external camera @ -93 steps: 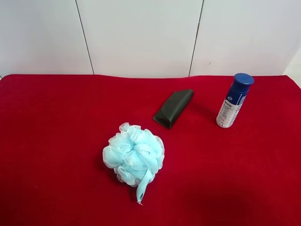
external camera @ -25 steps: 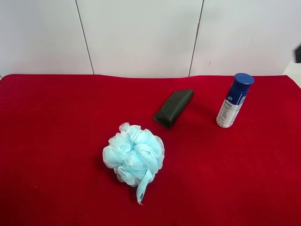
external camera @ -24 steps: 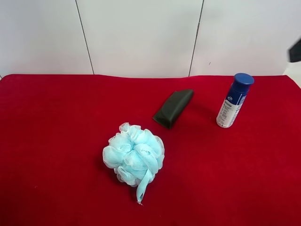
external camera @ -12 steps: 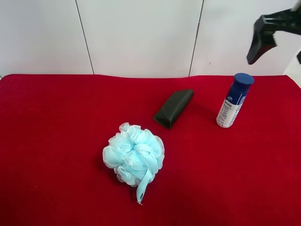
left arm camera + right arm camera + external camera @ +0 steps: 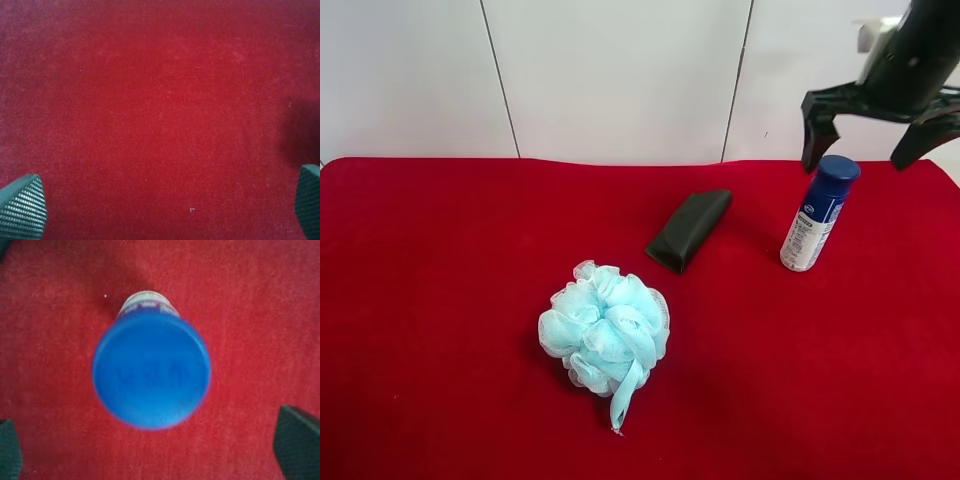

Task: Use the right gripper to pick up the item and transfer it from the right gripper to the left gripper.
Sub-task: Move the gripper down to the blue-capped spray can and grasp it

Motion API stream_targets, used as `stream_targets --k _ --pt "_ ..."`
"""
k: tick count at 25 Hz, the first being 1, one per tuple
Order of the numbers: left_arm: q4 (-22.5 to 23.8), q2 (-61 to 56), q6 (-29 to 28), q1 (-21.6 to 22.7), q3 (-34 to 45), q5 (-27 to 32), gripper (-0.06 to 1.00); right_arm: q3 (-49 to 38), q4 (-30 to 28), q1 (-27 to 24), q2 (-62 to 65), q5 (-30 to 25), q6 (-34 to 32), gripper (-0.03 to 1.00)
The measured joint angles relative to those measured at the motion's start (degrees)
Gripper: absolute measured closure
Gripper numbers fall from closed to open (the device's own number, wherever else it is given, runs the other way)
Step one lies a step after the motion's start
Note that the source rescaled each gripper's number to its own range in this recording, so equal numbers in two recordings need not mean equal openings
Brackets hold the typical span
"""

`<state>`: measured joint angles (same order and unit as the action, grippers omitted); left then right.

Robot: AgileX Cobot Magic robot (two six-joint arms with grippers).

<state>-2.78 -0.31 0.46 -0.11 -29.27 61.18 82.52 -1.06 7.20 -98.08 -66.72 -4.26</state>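
The item [image 5: 817, 215], a slim white spray can with a blue label and dark blue cap, stands upright at the back right of the red cloth [image 5: 440, 300]. My right gripper [image 5: 860, 150] hangs just above its cap, open, with one black finger on either side and nothing held. The right wrist view looks straight down on the blue cap [image 5: 151, 371], which sits between the spread fingertips [image 5: 296, 445] of the right gripper [image 5: 152, 449]. My left gripper [image 5: 165, 205] is open over bare red cloth and does not appear in the exterior high view.
A light-blue mesh bath puff [image 5: 605, 335] lies near the cloth's middle. A black wedge-shaped case [image 5: 688, 230] rests between the puff and the can. White wall panels [image 5: 620, 80] stand behind the table.
The right gripper came in from the upper right edge and moved down and leftward to hang over the can's cap. The can, puff and case have not moved.
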Motion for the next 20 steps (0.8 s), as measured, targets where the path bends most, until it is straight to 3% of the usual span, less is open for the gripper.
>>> stream_targets --k 20 --pt "0.0 0.0 0.0 0.0 0.0 0.0 -0.06 0.0 -1.5 0.0 -8.0 6.2 0.1 -0.03"
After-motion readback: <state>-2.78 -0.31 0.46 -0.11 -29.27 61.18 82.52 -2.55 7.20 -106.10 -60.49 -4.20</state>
